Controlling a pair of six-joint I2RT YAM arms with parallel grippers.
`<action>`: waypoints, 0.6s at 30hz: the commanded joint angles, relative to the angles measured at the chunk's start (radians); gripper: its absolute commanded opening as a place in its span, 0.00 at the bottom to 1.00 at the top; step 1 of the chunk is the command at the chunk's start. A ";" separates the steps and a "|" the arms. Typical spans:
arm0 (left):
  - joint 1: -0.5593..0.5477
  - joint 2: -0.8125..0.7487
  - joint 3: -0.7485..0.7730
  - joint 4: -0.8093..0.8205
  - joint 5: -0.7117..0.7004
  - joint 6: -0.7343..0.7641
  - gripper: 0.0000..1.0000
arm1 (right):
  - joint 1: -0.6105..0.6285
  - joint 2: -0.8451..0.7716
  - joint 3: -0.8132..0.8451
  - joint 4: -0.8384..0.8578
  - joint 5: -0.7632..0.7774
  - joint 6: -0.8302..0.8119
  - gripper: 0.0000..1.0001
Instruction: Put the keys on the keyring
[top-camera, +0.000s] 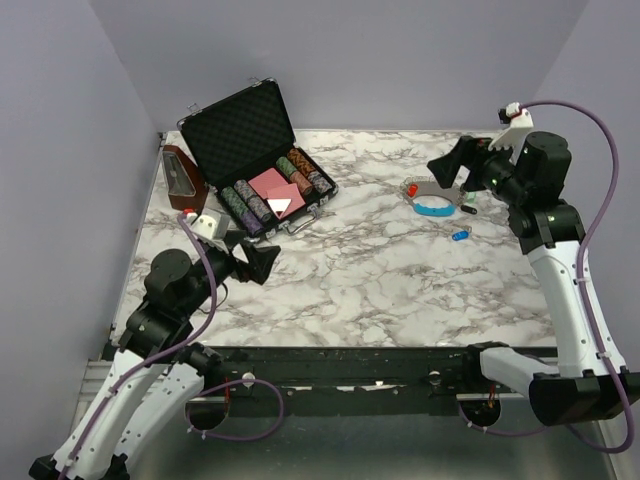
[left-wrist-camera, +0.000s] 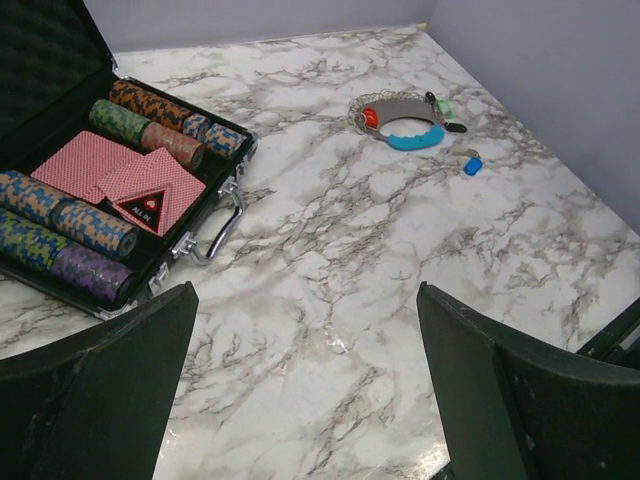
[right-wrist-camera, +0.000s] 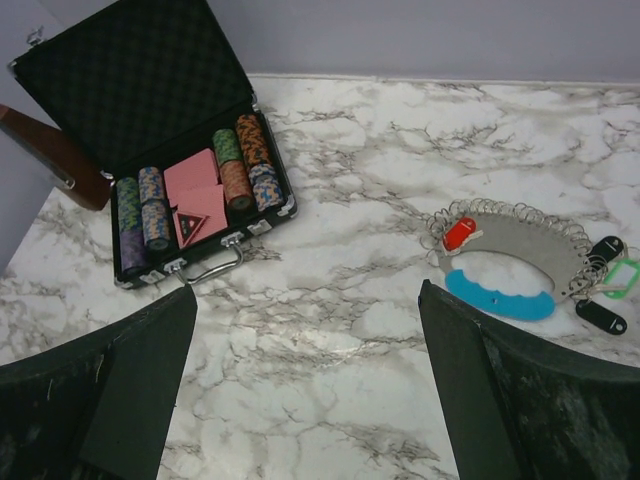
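Silver-grey keyring (top-camera: 437, 197) is laid well right of the case (top-camera: 255, 160) with the red key (top-camera: 412, 189) at its left end and the blue key (top-camera: 460, 236) just beside it. Both grippers — left (left-wrist-camera: 307, 320), right (right-wrist-camera: 307, 320) — are held spread and empty.

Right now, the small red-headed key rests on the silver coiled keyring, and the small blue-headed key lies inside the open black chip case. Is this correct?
No. The small blue-headed key lies on the marble table beside the silver coiled keyring, apart from it, not in the open black chip case; the left wrist view shows this. The rest is right.
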 joint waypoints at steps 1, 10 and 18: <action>0.006 -0.031 0.024 -0.075 -0.018 0.127 0.99 | -0.005 -0.029 -0.039 0.005 0.061 0.037 1.00; 0.006 -0.080 -0.070 -0.048 0.007 0.291 0.99 | -0.077 -0.054 -0.089 0.014 -0.125 -0.009 1.00; 0.006 -0.229 -0.191 0.058 -0.073 0.304 0.99 | -0.171 -0.040 -0.126 0.055 -0.334 0.020 1.00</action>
